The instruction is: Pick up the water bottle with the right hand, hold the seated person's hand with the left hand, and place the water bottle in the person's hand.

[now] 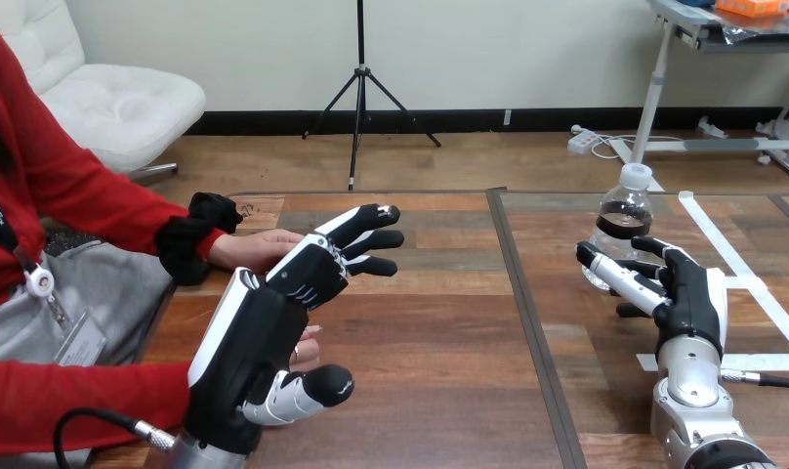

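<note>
Clear water bottle (625,220) upright, just beyond right hand (688,293), fingers relaxed.

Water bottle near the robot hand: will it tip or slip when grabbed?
The water bottle stands upright, tall and narrow, so a sideways nudge from the right robot hand could tip it. Its clear, smooth wall looks slippery and may give when squeezed. Being round, it would probably roll if toppled.

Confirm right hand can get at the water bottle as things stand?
Probably yes: the right hand is open right beside the water bottle, turned toward its lower part, with nothing standing between them.
</note>
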Robot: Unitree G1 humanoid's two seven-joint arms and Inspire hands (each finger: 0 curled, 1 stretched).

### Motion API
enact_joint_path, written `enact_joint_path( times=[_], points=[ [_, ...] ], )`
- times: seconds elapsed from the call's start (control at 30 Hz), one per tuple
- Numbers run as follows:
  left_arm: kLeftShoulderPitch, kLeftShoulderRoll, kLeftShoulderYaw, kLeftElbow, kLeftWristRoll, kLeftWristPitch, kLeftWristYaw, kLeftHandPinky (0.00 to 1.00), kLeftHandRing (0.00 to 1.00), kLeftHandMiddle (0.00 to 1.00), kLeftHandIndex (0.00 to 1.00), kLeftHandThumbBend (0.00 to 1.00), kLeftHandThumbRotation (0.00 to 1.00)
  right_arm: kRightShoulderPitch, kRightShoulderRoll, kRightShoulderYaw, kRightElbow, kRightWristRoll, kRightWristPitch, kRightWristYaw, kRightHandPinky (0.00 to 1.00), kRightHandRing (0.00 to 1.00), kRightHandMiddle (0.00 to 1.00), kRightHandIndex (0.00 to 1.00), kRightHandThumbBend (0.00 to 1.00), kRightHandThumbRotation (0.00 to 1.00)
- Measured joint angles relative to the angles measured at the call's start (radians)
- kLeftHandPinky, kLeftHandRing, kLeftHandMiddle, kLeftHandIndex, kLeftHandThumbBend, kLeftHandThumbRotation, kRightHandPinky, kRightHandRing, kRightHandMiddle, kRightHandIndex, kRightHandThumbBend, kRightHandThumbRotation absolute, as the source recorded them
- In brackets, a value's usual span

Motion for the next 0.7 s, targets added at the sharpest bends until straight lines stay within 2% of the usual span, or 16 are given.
enact_joint_path(
  times=[0.43,0.7],
  points=[
    [-0.003,0.0,0.002,0.011,0.018,-0.002,0.005,0.7,0.81,0.86,0.84,1.0,0.8,0.0,0.0,0.008,-0.001,-0.003,0.0,-0.01,0.49,0.56,0.64,0.76,1.0,0.34],
    [-0.008,0.0,0.003,0.013,0.017,-0.002,0.005,0.7,0.82,0.86,0.84,1.0,0.79,0.0,0.0,0.014,-0.001,-0.009,0.0,-0.021,0.49,0.57,0.66,0.77,1.0,0.38]
  ],
)
